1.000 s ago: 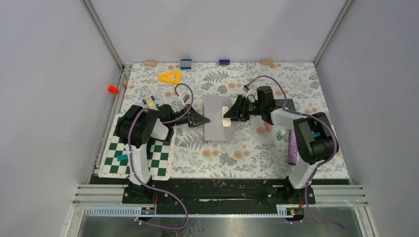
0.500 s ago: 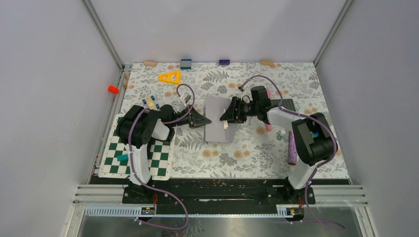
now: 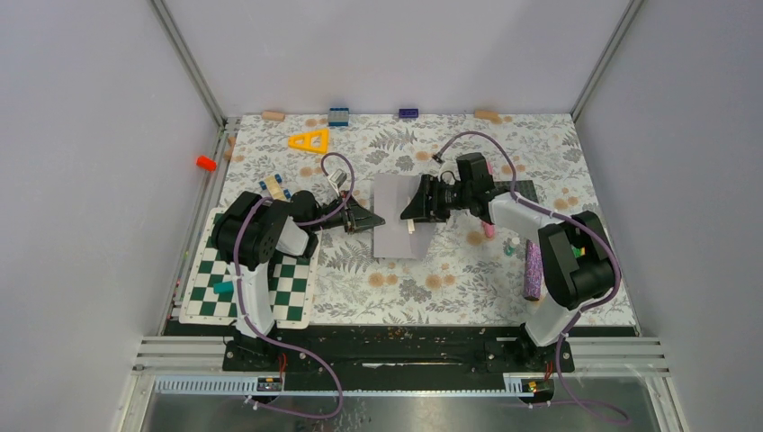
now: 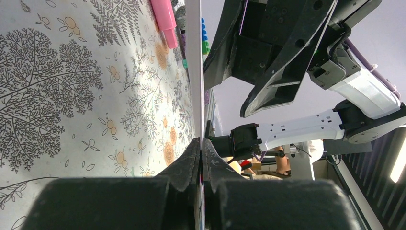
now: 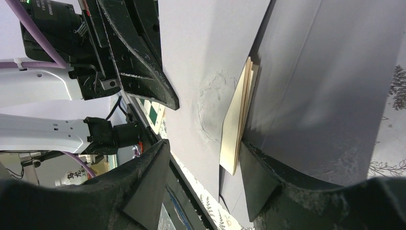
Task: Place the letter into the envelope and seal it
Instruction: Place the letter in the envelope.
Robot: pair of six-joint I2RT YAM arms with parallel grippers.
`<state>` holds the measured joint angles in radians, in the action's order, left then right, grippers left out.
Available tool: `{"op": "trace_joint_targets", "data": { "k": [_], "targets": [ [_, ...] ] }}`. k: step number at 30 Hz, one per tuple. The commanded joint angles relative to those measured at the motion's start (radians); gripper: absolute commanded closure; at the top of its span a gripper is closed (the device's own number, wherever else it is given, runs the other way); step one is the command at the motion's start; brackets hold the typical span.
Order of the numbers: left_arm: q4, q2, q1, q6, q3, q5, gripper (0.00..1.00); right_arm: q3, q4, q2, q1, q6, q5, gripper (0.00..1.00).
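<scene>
The grey envelope [image 3: 392, 236] lies mid-table, seen edge-on as a thin pale sheet [image 4: 194, 72] in the left wrist view. My left gripper [image 3: 372, 221] is shut on its left edge, the jaws pinched together on the paper [image 4: 201, 143]. The tan letter [image 5: 237, 124], folded, sticks partly out of the envelope's pocket [image 5: 210, 57] under the raised flap [image 5: 325, 72]. Only a sliver of the letter [image 3: 411, 227] shows from above. My right gripper [image 3: 411, 214] hovers open over the envelope's right part [image 5: 203, 163], its right finger [image 5: 258, 177] next to the letter's edge, nothing held.
A green-white chessboard [image 3: 252, 288] lies under the left arm. A dark studded plate [image 3: 526, 191], a pink marker [image 3: 489, 229] and a purple roller [image 3: 533, 270] sit on the right. A yellow triangle [image 3: 309, 140] and small blocks [image 3: 338, 116] line the far edge.
My right gripper has shifted left over the envelope and opened wider. Less of the tan letter shows from above. The left gripper has stayed shut on the envelope's edge.
</scene>
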<state>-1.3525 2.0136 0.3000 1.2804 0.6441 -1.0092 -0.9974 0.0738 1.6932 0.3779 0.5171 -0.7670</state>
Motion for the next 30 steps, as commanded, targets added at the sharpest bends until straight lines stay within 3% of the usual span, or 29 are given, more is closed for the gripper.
{"op": "trace_joint_targets", "data": {
  "k": [1, 17, 30],
  "targets": [
    [-0.095, -0.021, 0.004, -0.018, -0.005, 0.018, 1.00, -0.035, -0.021, -0.045, 0.029, -0.023, 0.010, 0.38],
    [-0.096, -0.012, 0.004, -0.021, -0.004, 0.012, 1.00, -0.087, -0.106, -0.073, 0.026, -0.085, 0.025, 0.35],
    [-0.096, -0.023, 0.002, -0.018, 0.000, 0.004, 1.00, -0.067, -0.192, -0.205, -0.109, -0.191, 0.009, 0.33]
  ]
}}
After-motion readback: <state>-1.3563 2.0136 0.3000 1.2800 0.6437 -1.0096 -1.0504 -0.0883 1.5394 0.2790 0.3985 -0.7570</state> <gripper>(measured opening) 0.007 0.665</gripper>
